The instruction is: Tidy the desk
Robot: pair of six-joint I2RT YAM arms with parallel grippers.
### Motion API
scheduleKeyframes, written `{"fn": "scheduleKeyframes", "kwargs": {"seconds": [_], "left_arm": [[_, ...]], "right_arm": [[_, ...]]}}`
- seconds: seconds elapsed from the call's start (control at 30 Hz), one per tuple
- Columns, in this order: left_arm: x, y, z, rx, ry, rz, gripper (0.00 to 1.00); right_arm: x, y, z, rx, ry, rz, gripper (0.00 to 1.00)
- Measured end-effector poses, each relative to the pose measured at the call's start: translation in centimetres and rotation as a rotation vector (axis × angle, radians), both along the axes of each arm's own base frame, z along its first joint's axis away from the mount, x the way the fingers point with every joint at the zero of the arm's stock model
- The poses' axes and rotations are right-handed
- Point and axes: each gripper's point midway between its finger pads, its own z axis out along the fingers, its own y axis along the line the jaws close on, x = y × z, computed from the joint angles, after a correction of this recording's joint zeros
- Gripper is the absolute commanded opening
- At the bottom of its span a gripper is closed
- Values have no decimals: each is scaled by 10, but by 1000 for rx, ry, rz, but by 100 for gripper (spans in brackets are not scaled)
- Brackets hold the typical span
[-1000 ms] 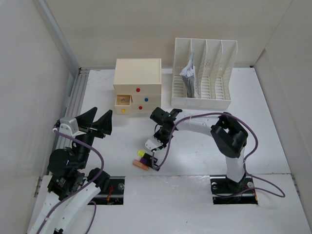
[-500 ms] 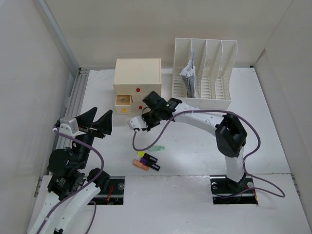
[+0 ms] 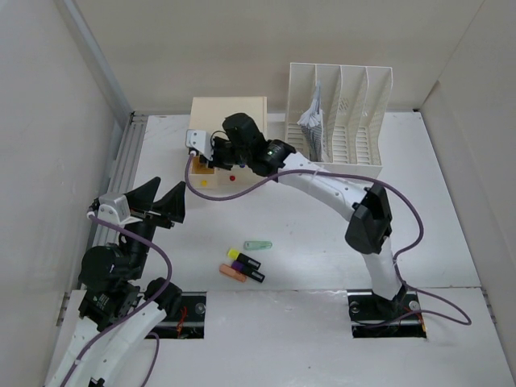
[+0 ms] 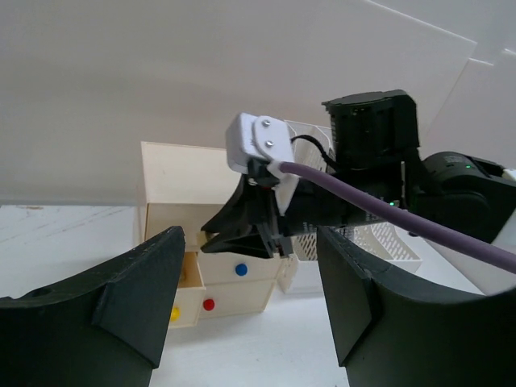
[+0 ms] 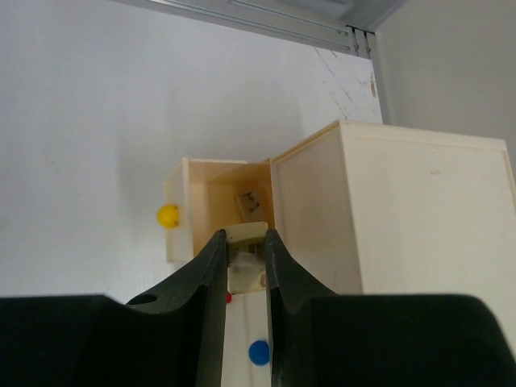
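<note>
Firstly, the right hand [image 5: 243, 238]: its fingers are nearly together, pinching a small pale block [image 5: 245, 270] whose identity cannot be told. It hangs over the open yellow-knobbed drawer [image 5: 179, 211] of the cream wooden four-drawer box [image 5: 419, 210]. The block is judged light and rigid, so this narrow pinch across its sides suits it. The left hand [image 3: 165, 193] stands wide open and empty near the desk's left edge. The large white matte desk [image 3: 451, 210] lies under everything. It is judged stiff, fixed and smooth; it offers no hold, and small items would slide on it. Only the right wrist view clearly shows the drawer's interior, with a small object [image 5: 251, 201] lying inside. The top view mostly hides this under the wrist, but alone shows loose coloured markers [image 3: 244, 264] and a pale green piece [image 3: 258, 244] near the front.
</note>
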Motion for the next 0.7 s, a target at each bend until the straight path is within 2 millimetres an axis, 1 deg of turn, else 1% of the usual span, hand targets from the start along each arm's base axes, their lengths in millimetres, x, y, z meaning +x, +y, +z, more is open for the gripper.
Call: {"fn": "scheduleKeyframes", "kwargs": {"seconds": [0.07,0.17,0.3,0.33,0.37,0.43,0.5,0.6,0.67,0.7], "left_arm": [[1,0,0,1,2,1,64],[2,1,-2,2,9,8,64],[2,2,-3,3,15,15,64],[2,2,-4,3,16,15,64],[2,2,-4,4,17,16,64],[3,2,-4,4,19,18,64],[3,2,-4,4,18,18,64],[3,2,-4,4,18,18,64],[3,2,-4,4,18,18,64],[3,2,-4,4,18,18,64]], "right_arm": [[7,8,-4,17,20,-23,4],[16,18,-22,15,53,-48,4],[22,22,-50,-14,94,-79,4],[24,22,-56,-20,102,-86,6],[25,22,-60,-25,108,-95,13],[26,22,-63,-28,111,-103,22],[28,22,-61,-22,109,-110,36],[30,24,-54,-6,99,-115,38],[31,25,-50,4,92,-116,35],[31,25,-48,7,89,-116,35]]}}
